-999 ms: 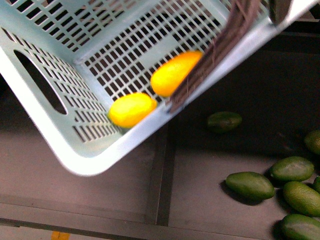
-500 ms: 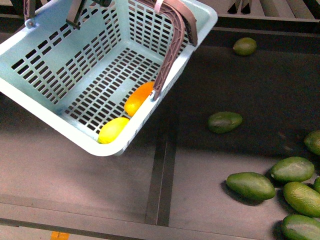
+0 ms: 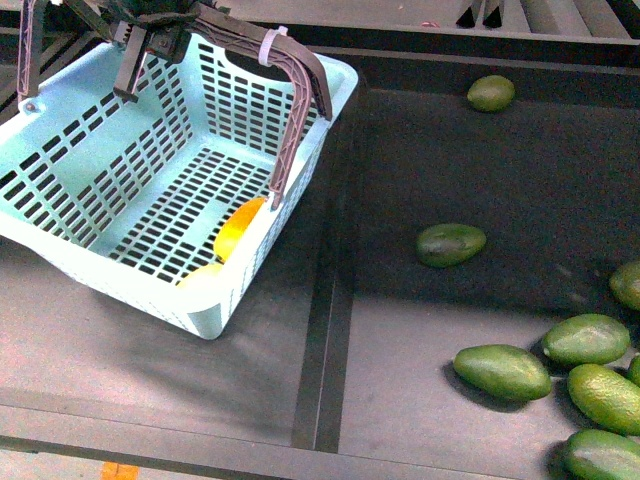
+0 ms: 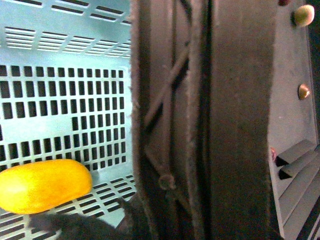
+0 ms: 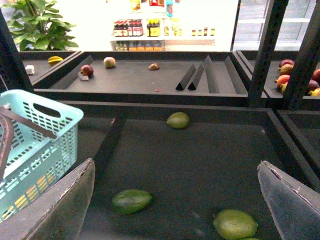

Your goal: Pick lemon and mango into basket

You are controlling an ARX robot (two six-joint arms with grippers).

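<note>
The turquoise basket (image 3: 110,160) hangs tilted over the left bin, its near corner low. My left gripper (image 3: 142,38) is shut on its two brown handles (image 3: 300,90), which are joined by a white zip tie (image 3: 268,44). Inside, an orange-yellow mango (image 3: 238,226) and the lemon (image 3: 200,275) lie against the low wall, the lemon half hidden by it. In the left wrist view the handles (image 4: 200,125) fill the middle and a yellow-orange fruit (image 4: 45,185) lies on the basket floor. My right gripper (image 5: 175,210) is open and empty, with the basket (image 5: 35,145) off to one side.
Several green oval fruits (image 3: 500,370) lie in the right bin, one apart in its middle (image 3: 450,243) and one at the back (image 3: 490,92). A raised divider (image 3: 325,330) separates the two bins. The right wrist view shows green fruits (image 5: 131,200) below the gripper.
The basket has swung away from the camera, back and to the left, and sits lower. The two yellow fruits have stayed in its low corner.
</note>
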